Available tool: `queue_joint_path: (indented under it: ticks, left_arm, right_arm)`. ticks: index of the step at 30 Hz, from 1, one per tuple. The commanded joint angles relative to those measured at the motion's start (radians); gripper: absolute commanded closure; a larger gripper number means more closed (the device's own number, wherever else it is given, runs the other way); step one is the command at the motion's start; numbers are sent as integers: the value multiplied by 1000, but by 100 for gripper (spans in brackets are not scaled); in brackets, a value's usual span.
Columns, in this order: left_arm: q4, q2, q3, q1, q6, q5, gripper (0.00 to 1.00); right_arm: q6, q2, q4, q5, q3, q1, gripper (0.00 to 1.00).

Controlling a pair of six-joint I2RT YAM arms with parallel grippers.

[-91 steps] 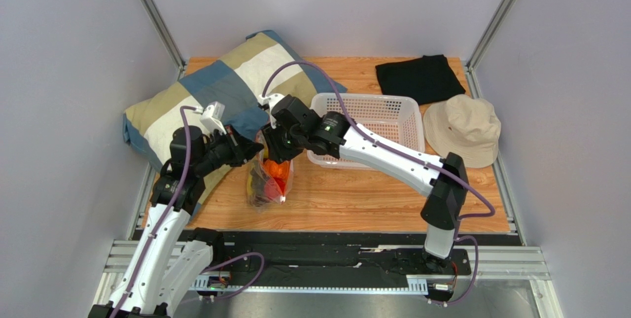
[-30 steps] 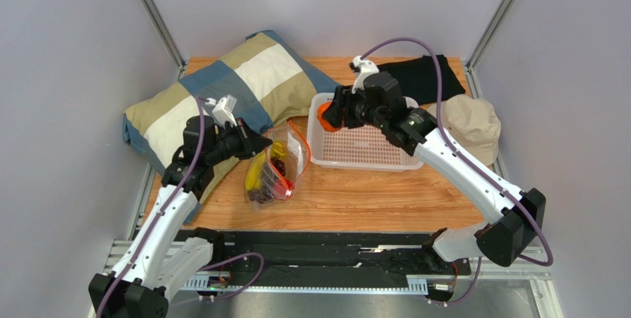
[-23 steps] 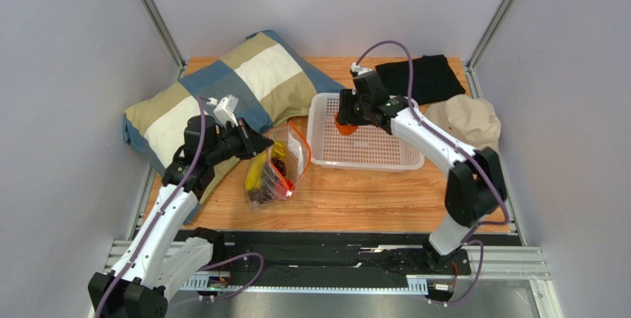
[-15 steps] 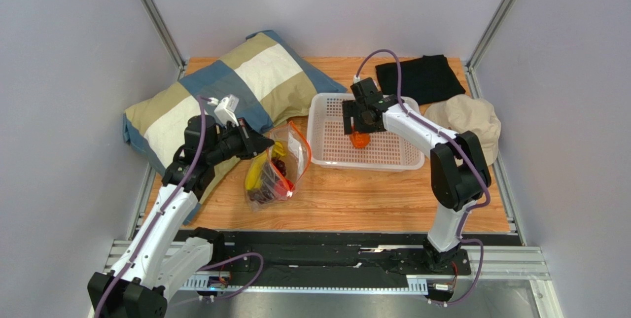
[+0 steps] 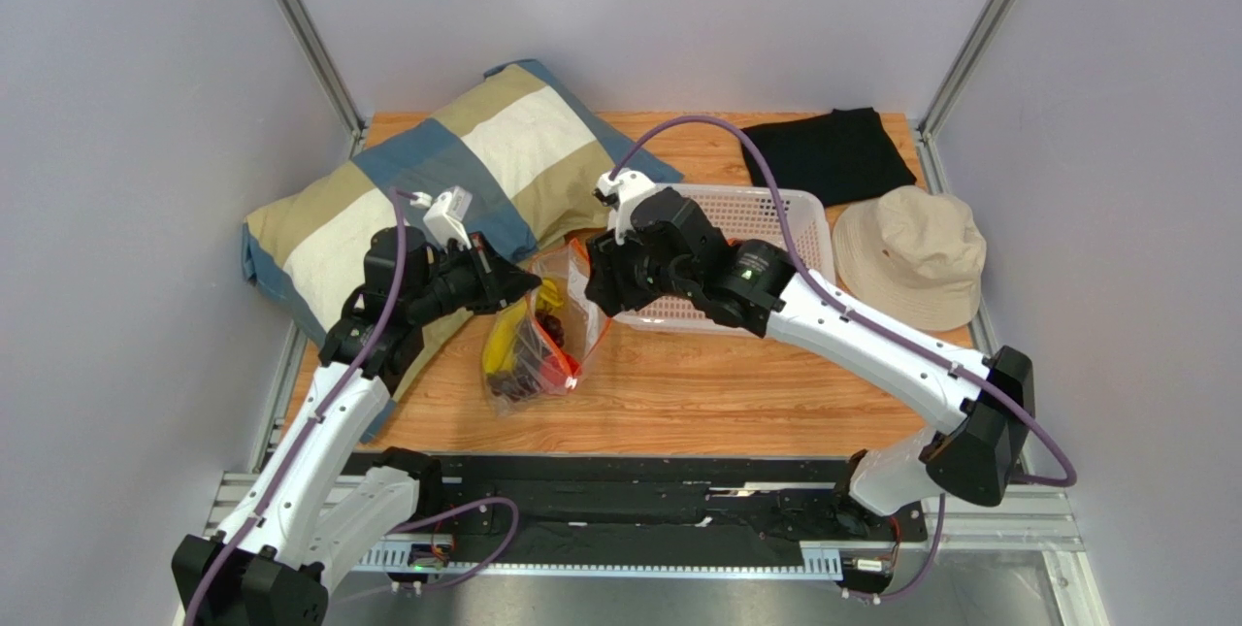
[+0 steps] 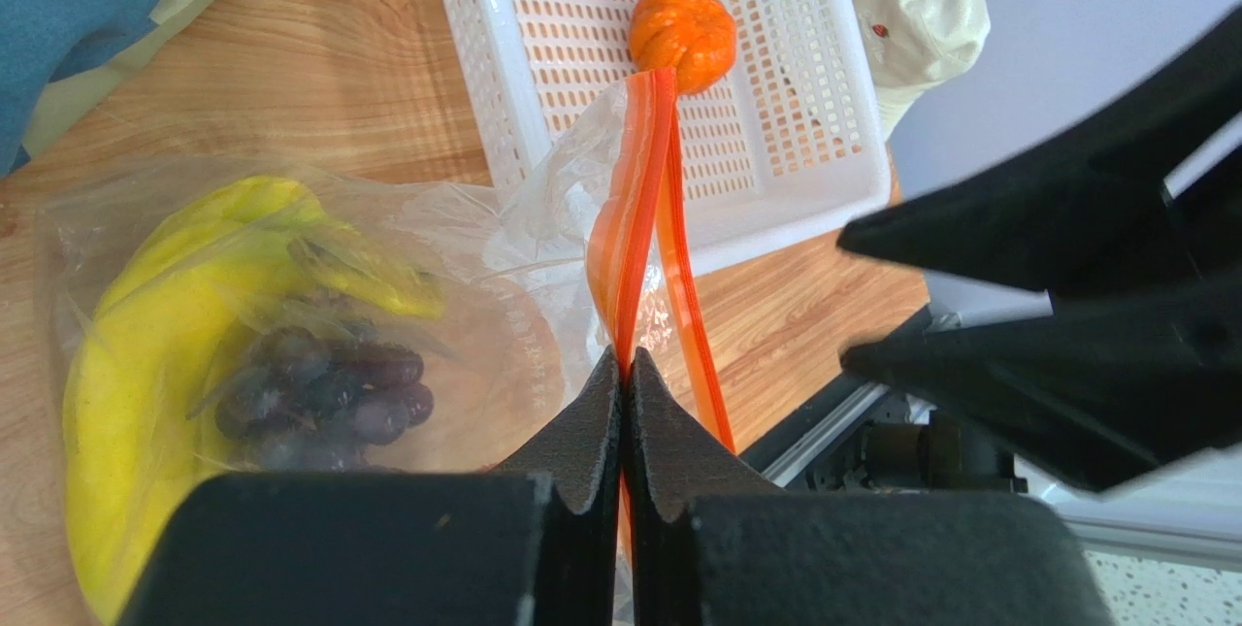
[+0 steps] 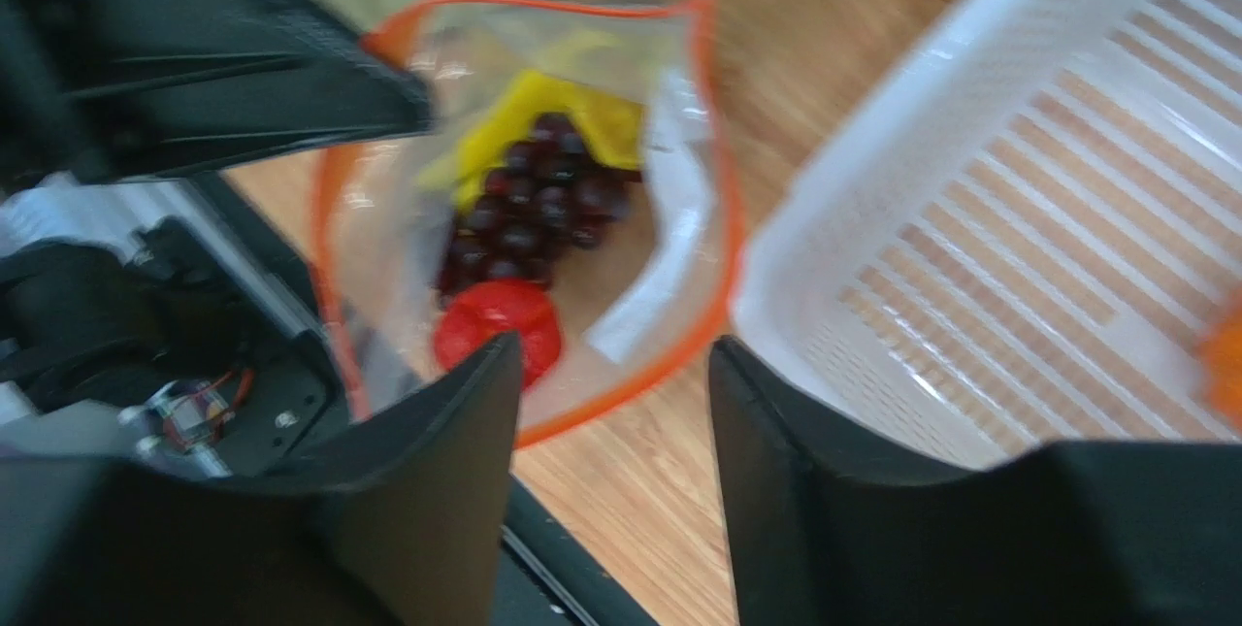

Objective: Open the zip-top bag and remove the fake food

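Observation:
The zip-top bag [image 5: 532, 350] lies on the table left of the white basket [image 5: 795, 219], its mouth held open. My left gripper [image 5: 510, 287] is shut on the orange-red zipper strip [image 6: 642, 204], pinched between its fingertips [image 6: 624, 364]. Through the plastic I see the yellow banana bunch [image 6: 161, 321] and the purple grapes [image 6: 328, 386]. My right gripper [image 5: 592, 286] is open and empty [image 7: 612, 364], just right of the bag's mouth. In its view the grapes [image 7: 532, 211], the red fruit [image 7: 500, 328] and the banana [image 7: 569, 117] lie inside. The orange fruit [image 6: 681, 37] sits in the basket.
A checked pillow [image 5: 438, 175] lies at the back left, partly under my left arm. A black cloth [image 5: 824, 153] and a beige hat [image 5: 911, 255] lie at the back right, beyond the basket. Grey walls close in both sides.
My right gripper carried the orange fruit to the basket, let it go there, and swung back left to the bag's mouth, now open. My left gripper kept hold of the zipper strip.

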Motion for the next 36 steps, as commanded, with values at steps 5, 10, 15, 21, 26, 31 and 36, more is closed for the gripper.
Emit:
queue_joint_path:
  ticks: [5, 10, 15, 21, 26, 31, 36]
  left_arm:
    - [42, -13, 31, -9, 9, 26, 100]
    - [42, 2, 32, -12, 1, 17, 100]
    - [34, 32, 18, -15, -17, -5, 100]
    - [65, 38, -8, -35, -26, -17, 100]
    - [95, 65, -26, -76, -40, -37, 100]
    - [89, 75, -54, -113, -35, -106, 100]
    - [78, 42, -110, -125, -46, -157, 100]
  right_arm:
    - [10, 143, 118, -250, 16, 50, 57]
    - [14, 244, 177, -373, 4, 53, 51]
    - [45, 282, 274, -465, -57, 56, 37]
    - [67, 289, 334, -449, -143, 66, 25]
    - [80, 315, 406, -416, -211, 88, 19]
    - [128, 344, 545, -380, -294, 117, 17]
    - [169, 367, 664, -297, -383, 132, 15]
